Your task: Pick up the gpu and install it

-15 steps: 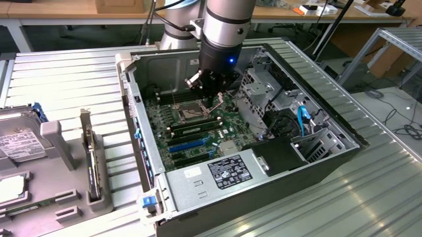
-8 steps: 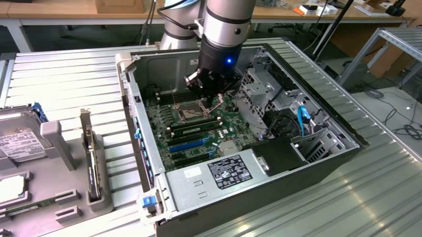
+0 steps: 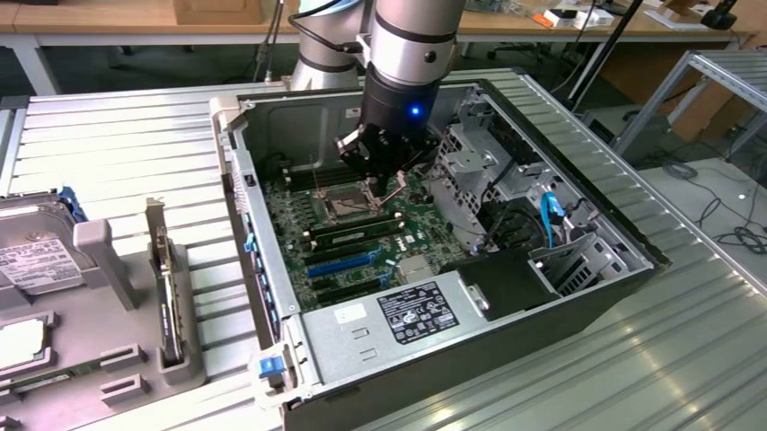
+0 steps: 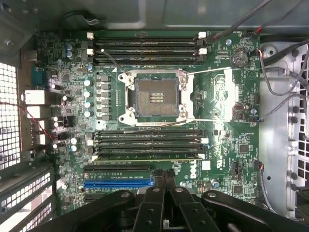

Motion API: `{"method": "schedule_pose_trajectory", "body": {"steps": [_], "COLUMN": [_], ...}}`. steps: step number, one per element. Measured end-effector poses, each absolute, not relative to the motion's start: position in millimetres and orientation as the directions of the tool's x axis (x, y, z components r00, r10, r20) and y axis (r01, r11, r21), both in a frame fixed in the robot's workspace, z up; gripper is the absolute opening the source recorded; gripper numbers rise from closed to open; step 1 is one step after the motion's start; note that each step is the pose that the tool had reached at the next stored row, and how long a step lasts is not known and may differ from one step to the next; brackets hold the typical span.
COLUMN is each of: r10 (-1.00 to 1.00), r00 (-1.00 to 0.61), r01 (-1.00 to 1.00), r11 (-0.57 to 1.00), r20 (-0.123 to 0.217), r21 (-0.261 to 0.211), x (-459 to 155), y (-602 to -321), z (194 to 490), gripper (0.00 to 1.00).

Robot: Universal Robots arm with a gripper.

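Hovering inside an open computer case (image 3: 258, 269), the gripper (image 3: 390, 186) hangs just above the motherboard (image 3: 414, 247), near the bare processor socket (image 3: 348, 205). Its fingers (image 4: 153, 193) are pressed together and pinch nothing.

From the wrist view, the closed gripper (image 4: 166, 178) sits over the black and blue expansion slots (image 4: 118, 183). A memory module (image 4: 145, 155), a long thin green stick, appears to stand in the bank of memory slots between the socket (image 4: 155, 96) and those expansion slots, in the slot nearest them. From the exterior view it reads as a dark strip with a green edge (image 3: 356, 235) running beside the blue slots. Whether it is fully seated cannot be told.

Judging from this, the gpu is yet to be picked up. To do it well, the opened fingertips should meet the card's top edge squarely, close on it, and lift straight up rather than at a slant. Nearby loose wires (image 4: 277, 92) are best kept clear.

On the exterior view's left, a grey rack (image 3: 180, 359) holds a dark card upright.
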State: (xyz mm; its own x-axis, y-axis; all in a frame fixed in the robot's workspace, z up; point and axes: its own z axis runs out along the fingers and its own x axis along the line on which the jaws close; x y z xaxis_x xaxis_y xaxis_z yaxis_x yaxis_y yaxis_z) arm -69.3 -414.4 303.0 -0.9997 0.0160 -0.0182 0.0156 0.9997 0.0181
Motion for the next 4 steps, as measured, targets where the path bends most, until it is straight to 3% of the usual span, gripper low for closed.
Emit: {"method": "schedule_pose_trajectory", "body": {"steps": [4], "r10": [0.016], "r00": [-1.0], "r01": [0.016], "r11": [1.0], "r20": [-0.018], "r21": [0.018], "x": [-69.3], "y": [-414.4], "z": [303.0], "gripper": [0.11]}}
